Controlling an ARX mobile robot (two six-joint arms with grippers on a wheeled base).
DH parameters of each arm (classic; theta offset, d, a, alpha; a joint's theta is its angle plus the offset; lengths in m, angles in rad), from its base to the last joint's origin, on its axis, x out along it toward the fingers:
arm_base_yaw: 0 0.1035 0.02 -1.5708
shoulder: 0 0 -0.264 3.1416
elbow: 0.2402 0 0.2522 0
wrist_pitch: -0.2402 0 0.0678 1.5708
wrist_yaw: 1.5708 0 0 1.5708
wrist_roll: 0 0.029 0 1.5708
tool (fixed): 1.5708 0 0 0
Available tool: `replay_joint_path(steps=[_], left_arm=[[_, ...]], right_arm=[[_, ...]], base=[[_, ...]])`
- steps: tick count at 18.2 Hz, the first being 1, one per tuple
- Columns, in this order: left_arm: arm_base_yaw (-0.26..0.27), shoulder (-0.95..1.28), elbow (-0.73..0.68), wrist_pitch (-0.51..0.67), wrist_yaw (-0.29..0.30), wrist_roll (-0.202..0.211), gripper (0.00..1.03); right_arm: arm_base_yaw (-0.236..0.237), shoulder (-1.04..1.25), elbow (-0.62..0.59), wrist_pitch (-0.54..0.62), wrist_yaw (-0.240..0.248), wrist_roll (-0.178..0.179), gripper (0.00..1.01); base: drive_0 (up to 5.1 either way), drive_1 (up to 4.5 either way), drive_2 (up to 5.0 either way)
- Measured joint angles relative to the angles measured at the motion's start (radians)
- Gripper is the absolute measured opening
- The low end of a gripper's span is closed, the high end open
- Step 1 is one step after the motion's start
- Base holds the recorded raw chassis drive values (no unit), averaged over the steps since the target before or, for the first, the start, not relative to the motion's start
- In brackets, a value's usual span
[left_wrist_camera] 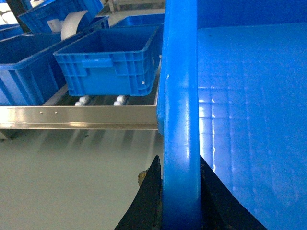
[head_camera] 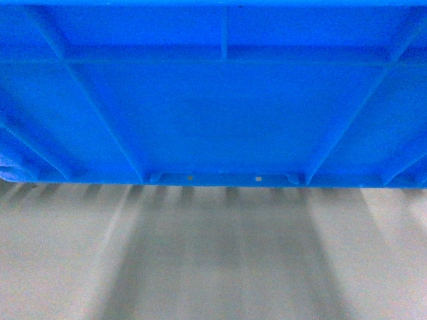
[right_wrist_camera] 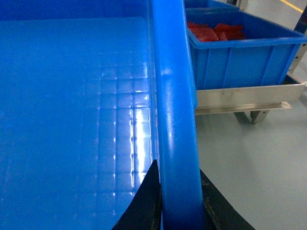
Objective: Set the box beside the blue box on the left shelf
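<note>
The box (head_camera: 213,107), a large bright blue crate, fills the upper head view with its ribbed outer wall and two base notches, held above the grey floor. My left gripper (left_wrist_camera: 179,163) is shut on its left rim, one black finger (left_wrist_camera: 149,196) outside the wall and one inside. On the opposite rim my right gripper (right_wrist_camera: 177,167) is shut the same way. The box's glossy gridded floor (right_wrist_camera: 72,120) looks bare. In the left wrist view a smaller blue box (left_wrist_camera: 112,62) stands on the left shelf (left_wrist_camera: 76,117), beyond its steel front rail and left of my rim.
More blue crates (left_wrist_camera: 24,67) crowd the shelf's left and back; one holds a white roll (left_wrist_camera: 72,24). In the right wrist view another blue crate (right_wrist_camera: 240,52) holding red items sits on a steel rack (right_wrist_camera: 244,98). Grey floor (head_camera: 213,267) lies below.
</note>
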Motion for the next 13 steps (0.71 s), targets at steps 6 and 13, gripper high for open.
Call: replay_joint_path(steps=[6, 13], left_arm=[[0.0, 0.001, -0.003, -0.007, 0.0, -0.001, 0.12], [0.0, 0.001, -0.003, 0.0, 0.0, -0.001, 0.12]], right_arm=[[0.0, 0.001, -0.001, -0.008, -0.002, 0.001, 0.1], [0.0, 0.001, -0.001, -0.001, -0.001, 0.0, 0.1]], base=[[0.0, 0.0, 0.0], [0.0, 0.0, 0.0]])
